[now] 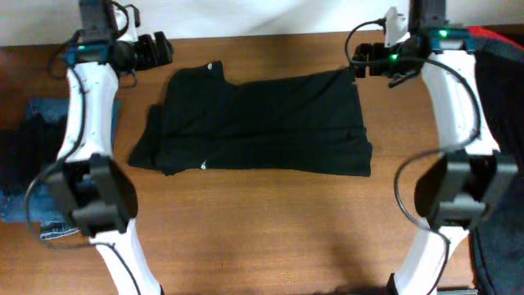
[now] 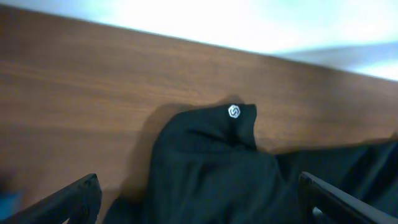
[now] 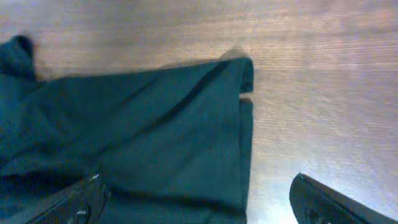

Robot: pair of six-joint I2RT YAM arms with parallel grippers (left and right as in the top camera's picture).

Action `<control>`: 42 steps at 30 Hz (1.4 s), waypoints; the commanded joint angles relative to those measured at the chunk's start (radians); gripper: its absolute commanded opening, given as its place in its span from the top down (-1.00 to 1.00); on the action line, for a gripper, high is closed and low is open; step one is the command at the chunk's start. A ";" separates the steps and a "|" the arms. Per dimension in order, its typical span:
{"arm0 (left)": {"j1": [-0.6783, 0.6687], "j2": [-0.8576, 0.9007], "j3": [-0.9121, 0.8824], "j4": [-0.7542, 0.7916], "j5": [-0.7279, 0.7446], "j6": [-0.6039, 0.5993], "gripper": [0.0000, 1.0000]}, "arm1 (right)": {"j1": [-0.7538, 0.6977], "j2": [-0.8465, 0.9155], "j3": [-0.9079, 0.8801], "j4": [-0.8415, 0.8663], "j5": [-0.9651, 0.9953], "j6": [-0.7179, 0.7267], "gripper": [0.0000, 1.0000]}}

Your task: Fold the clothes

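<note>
Black garment (image 1: 254, 123) spread across the middle of the wooden table (image 1: 262, 238), both claws wide open and holding nothing.

At the far left edge lie folded blue jeans (image 1: 39, 109) with a dark cloth (image 1: 18, 147) on top of them, well apart from the main piece. The left gripper (image 1: 154, 47) sits at the table's far side, just beside the garment's upper left corner. Its fingers (image 2: 71, 200) are spread wide over that corner, where a small white logo (image 2: 234, 111) shows on a raised fold. The garment lies mostly flat, its left part rumpled. The right gripper (image 1: 366, 59) sits at the upper right corner, its jaws also wide apart over the hem and bare wood. More dark fabric (image 1: 501, 90) lies along the right edge.
</note>
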 commanded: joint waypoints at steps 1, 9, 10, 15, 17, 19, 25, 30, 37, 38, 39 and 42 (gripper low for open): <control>0.000 0.135 0.050 0.043 0.142 0.044 -0.98 | -0.003 0.103 0.028 0.058 -0.060 -0.021 -0.97; -0.018 0.284 0.050 0.166 0.200 0.043 -0.98 | -0.002 0.218 0.028 0.201 -0.151 -0.020 -0.97; -0.018 0.290 0.050 0.181 0.200 0.043 -0.99 | -0.002 0.224 0.028 0.213 -0.151 -0.019 -0.97; -0.021 0.297 0.050 0.246 0.192 0.043 -0.98 | 0.013 0.251 0.028 0.253 -0.154 -0.019 -0.97; -0.023 0.305 0.050 0.254 0.192 0.043 -0.98 | 0.021 0.266 0.028 0.260 -0.153 -0.019 -0.97; -0.024 0.317 0.050 0.254 0.192 0.043 -0.98 | 0.029 0.275 0.028 0.268 -0.134 -0.019 -0.98; -0.024 0.359 0.050 0.259 0.191 0.043 -0.98 | 0.033 0.286 0.028 0.276 -0.131 -0.019 -0.98; -0.024 0.365 0.050 0.274 0.170 0.043 -0.98 | 0.030 0.286 0.028 0.289 -0.129 -0.019 -0.97; -0.024 0.365 0.050 0.273 0.171 0.043 -0.98 | 0.030 0.312 0.028 0.303 -0.105 -0.016 -0.98; -0.024 0.365 0.050 0.274 0.171 0.043 -0.96 | 0.030 0.317 0.028 0.304 -0.105 -0.015 -0.99; -0.024 0.365 0.050 0.274 0.171 0.043 -0.92 | 0.030 0.327 0.028 0.306 -0.104 -0.016 -0.98; -0.024 0.365 0.050 0.274 0.174 0.043 -0.63 | 0.030 0.344 0.028 0.319 -0.100 -0.015 -0.88</control>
